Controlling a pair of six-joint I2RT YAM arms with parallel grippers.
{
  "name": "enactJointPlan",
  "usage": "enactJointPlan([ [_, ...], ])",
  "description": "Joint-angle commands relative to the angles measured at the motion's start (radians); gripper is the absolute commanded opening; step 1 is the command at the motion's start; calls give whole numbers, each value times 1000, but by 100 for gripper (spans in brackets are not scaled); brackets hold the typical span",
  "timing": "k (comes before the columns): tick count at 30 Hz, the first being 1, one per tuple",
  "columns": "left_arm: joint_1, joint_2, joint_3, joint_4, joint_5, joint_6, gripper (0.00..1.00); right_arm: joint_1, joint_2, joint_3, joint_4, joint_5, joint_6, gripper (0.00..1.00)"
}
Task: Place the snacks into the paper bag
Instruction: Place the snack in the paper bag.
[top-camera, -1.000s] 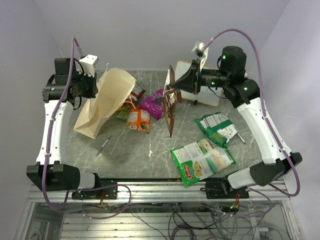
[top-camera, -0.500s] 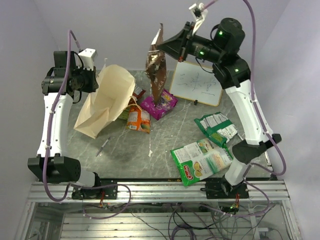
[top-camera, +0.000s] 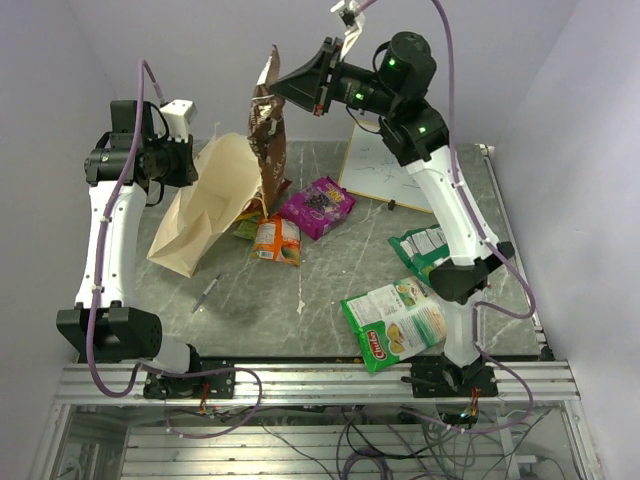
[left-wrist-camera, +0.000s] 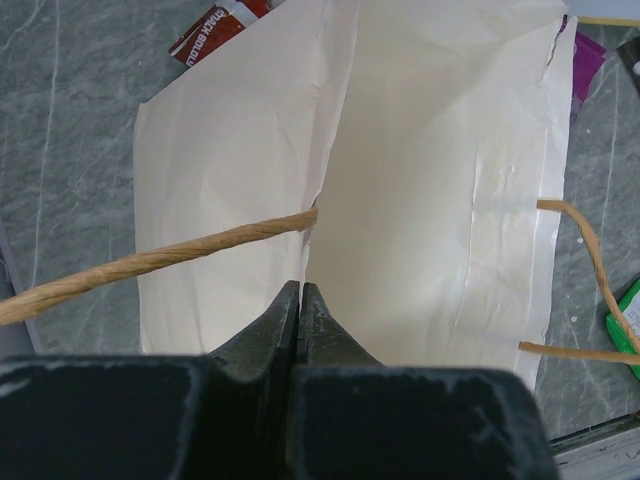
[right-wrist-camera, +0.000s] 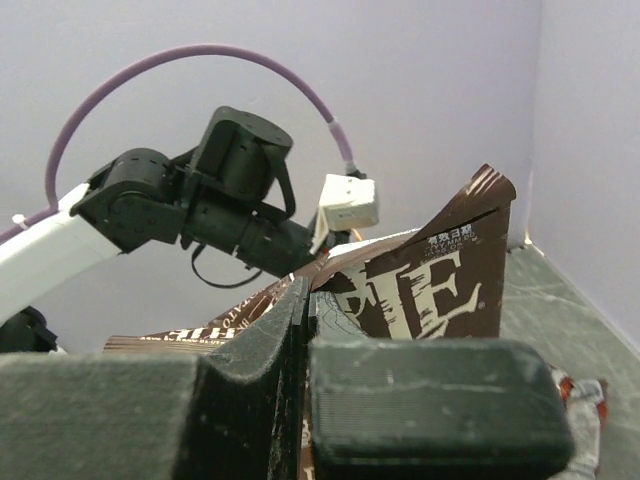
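White left arm (top-camera: 105, 240) upright, left gripper (left-wrist-camera: 300, 292) pinched on cream paper bag (left-wrist-camera: 420, 200) rim. Right arm (top-camera: 455, 210) stretched up, leftward; right gripper (top-camera: 275, 88) clamping brown glossy snack packet (top-camera: 268, 150) aloft.

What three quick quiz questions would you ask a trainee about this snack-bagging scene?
1. True or false: the right gripper holds the brown packet up in the air.
2. What is the left gripper shut on? A) the paper bag B) a pen C) the orange packet
3. Fill the gap: the purple packet lies between the paper bag and the ____.

Key: 1 true; 2 A; 3 whiteboard.
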Motion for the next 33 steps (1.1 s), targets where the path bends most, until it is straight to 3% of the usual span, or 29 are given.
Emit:
enactJointPlan([
  [1, -9, 4, 15, -5, 9, -13, 7, 37, 48, 96, 126, -27, 44, 0],
  [7, -9, -10, 8, -1, 19, -11, 7, 53, 60, 152, 110, 58, -19, 0],
  [10, -9, -19, -1, 9, 23, -9, 7, 84, 40, 171, 50, 216, -144, 0],
  [18, -10, -22, -6, 16, 36, -10, 7, 179, -49, 72, -38, 465, -462, 0],
  [33, -12, -33, -28, 38, 42, -8, 7, 196, -132, -29, -104, 476, -642, 0],
])
